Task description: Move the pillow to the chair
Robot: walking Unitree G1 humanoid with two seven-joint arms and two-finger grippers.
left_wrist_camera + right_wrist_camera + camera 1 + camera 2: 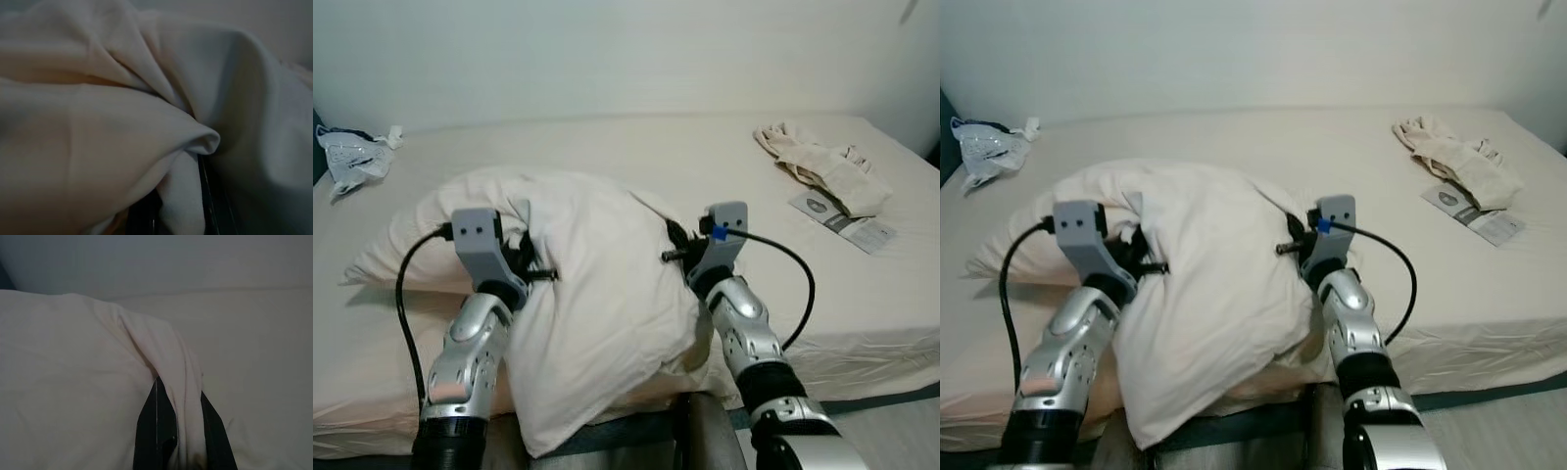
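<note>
pillow (597, 294) on bed (656, 157) | left gripper (524, 257), right gripper (680, 245) pinching it

Bed (636, 157) is covered by a cream sheet and set against a pale wall. A large cream pillow (597, 294) is seen at the near edge, bunched up and partly overhanging it. A crumpled plastic bag (354, 157) is seen at the far left corner; crumpled beige cloth (822, 166) is on the right side, with a printed leaflet (847, 220) lying just beside it, nearer the edge.
</note>
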